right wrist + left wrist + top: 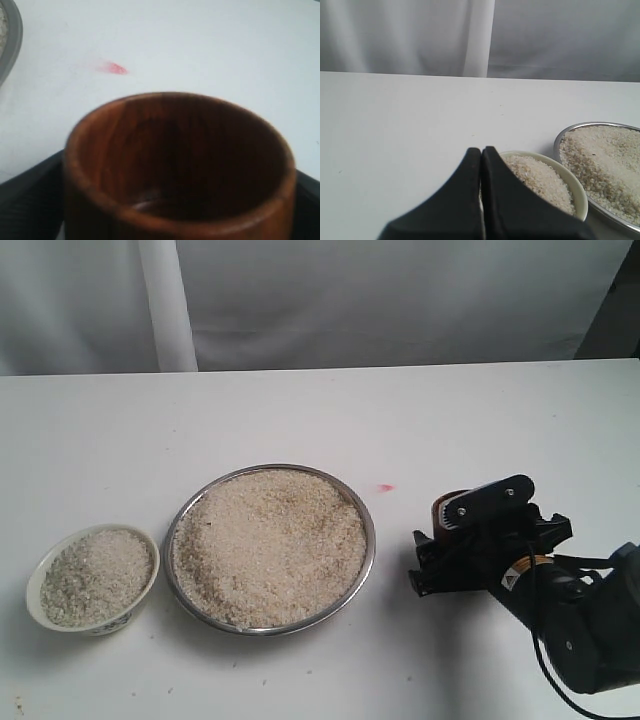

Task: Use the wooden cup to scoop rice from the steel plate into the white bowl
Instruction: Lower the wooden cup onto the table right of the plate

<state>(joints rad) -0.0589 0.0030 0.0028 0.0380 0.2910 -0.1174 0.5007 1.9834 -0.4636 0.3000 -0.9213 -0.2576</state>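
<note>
Right gripper (445,540) sits with jaws either side of the wooden cup (175,165), can't tell if it's squeezing. Arm's low at the steel plate's (268,631) 3 o'clock.

- Steel plate (372,540): wide, shallow, shiny round dish, lying flat near centre.
- Rice (268,545): off-white grains in 2 heaps, 1 broad mound covering the plate almost to its rim, 1 smaller mound filling the bowl.
- White bowl (100,626): small, cream, dark pattern low on its side, upright just left of the plate.
- Wooden cup (150,130): reddish-brown, handleless, upright, darker inside, well right of the plate.
</note>
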